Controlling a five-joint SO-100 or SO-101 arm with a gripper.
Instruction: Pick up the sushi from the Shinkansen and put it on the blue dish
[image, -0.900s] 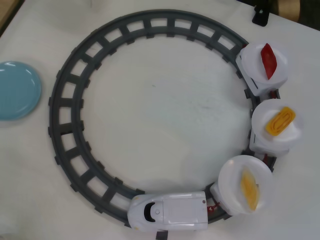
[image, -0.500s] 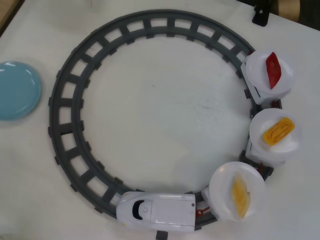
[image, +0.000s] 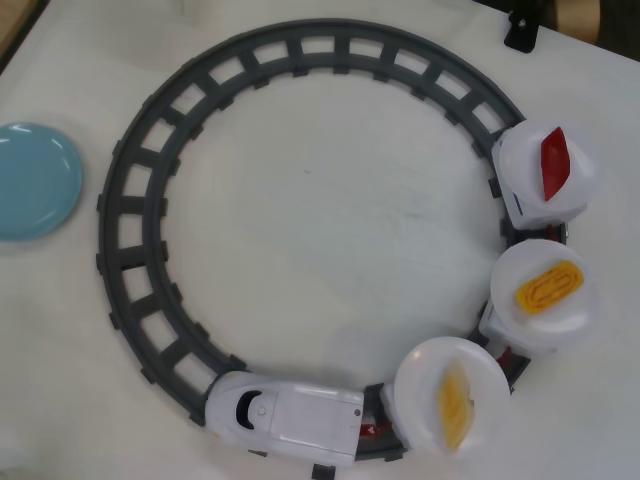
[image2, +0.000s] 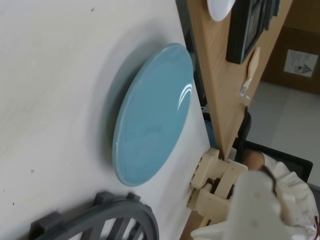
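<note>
In the overhead view the white Shinkansen (image: 285, 415) sits on the bottom of the grey ring track (image: 130, 230), nose to the left. The sushi (image: 453, 403), a pale yellow-orange pointed oval, lies on the first white plate car (image: 420, 375) behind it. The blue dish (image: 35, 180) lies at the left edge, outside the track, with nothing on it. The wrist view shows the blue dish (image2: 152, 115) close up, and a blurred pale finger (image2: 257, 200) at the lower right. My gripper does not appear in the overhead view.
Two more plate cars follow, one with a yellow grooved piece (image: 548, 285) and one with a red piece (image: 555, 163). A black bracket (image: 522, 30) stands at the top right. In the wrist view a wooden board (image2: 220, 75) runs behind the dish.
The train and its three plate cars have rolled clockwise along the track, the engine shifting left along the bottom. The blue dish has not moved.
</note>
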